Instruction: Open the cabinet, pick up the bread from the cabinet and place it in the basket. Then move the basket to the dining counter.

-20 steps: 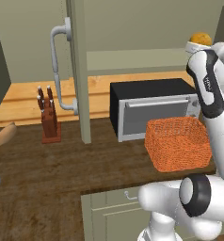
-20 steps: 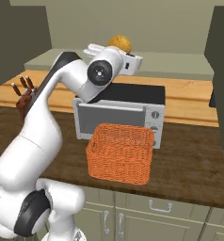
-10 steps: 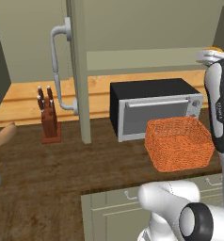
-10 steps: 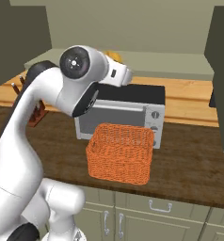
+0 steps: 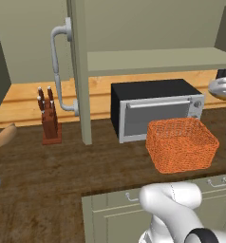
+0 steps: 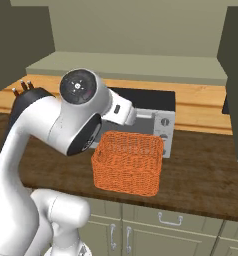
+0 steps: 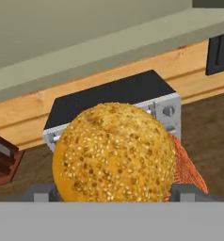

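Clearly the tool (image 7: 115, 194) is clamped on the golden-yellow, seed-speckled round bread (image 7: 115, 153), carried in the air clear of the grey-green wall cabinet's shelf (image 7: 100, 44) so it can be lowered from above. Beyond it, toward 4 o'clock in the hand view, shows the orange woven rectangular basket (image 7: 188, 170). That basket (image 5: 181, 144) sits open-topped on the dark wood tabletop (image 5: 62, 171), just before the black toaster oven (image 5: 155, 107), ready to receive the bread.

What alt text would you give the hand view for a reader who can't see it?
A golden, seed-speckled bread roll sits large and close at the gripper, with a finger at each of its lower sides. Behind it stand a black-topped toaster oven on the dark wood counter, an edge of the orange woven basket, and the cabinet's shelf above.
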